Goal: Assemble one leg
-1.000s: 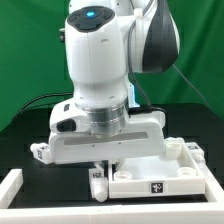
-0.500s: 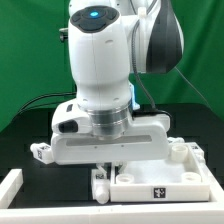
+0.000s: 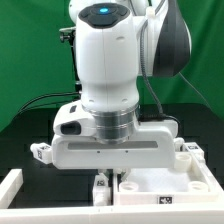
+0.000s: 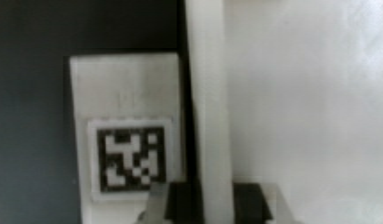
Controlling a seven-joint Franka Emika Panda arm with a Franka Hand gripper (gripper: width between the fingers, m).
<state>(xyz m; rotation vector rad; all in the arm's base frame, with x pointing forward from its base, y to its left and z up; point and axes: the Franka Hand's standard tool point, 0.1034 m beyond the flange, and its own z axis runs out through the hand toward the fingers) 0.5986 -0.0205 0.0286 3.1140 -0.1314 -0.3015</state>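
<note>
Leg (image 3: 98,188): small white peg directly under gripper (image 3: 106,176), low over black table (image 3: 25,135); just beside edge of white tabletop (image 3: 165,186), on that piece's side toward exterior view's left; square marker (image 4: 135,155) on leg face, blurred in wrist view; contact between leg and tabletop unclear; gripper low over leg, finger spacing unclear, grasp cannot be told; spare pegs (image 3: 40,152) at table's sides; white rail (image 3: 15,185) at exterior view's lower left.

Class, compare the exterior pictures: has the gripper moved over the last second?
Yes. Against the white rail, the gripper has shifted toward the exterior view's right and lower in the picture.
</note>
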